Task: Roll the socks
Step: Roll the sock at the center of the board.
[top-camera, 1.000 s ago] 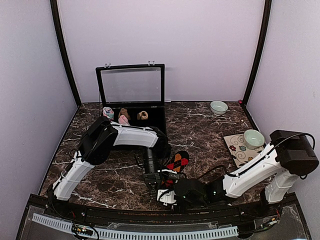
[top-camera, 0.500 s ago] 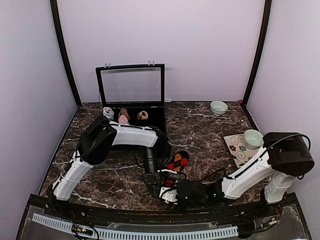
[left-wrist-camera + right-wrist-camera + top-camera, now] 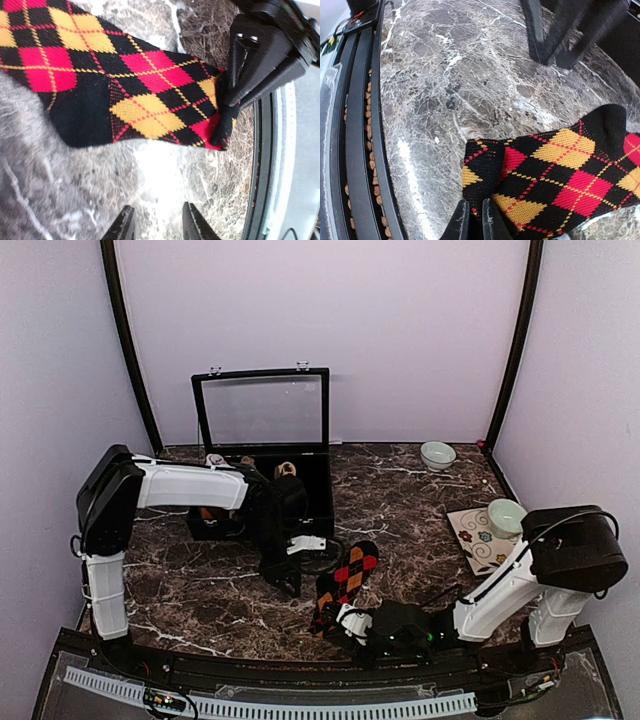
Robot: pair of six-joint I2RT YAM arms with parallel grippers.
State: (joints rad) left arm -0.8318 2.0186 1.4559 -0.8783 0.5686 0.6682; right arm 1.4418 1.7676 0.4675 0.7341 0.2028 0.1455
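My right gripper (image 3: 475,212) is clamped on the near end of 1 argyle sock (image 3: 560,170) on the desk (image 3: 445,75); my left gripper (image 3: 157,222) hovers near it, jaws apart.

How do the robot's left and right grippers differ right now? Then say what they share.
The left gripper has its jaws apart with nothing between them; the right gripper is shut on the edge of the argyle sock. The left gripper hangs over bare table, clear of the sock; the right gripper touches it. Both are black and sit near that sock.
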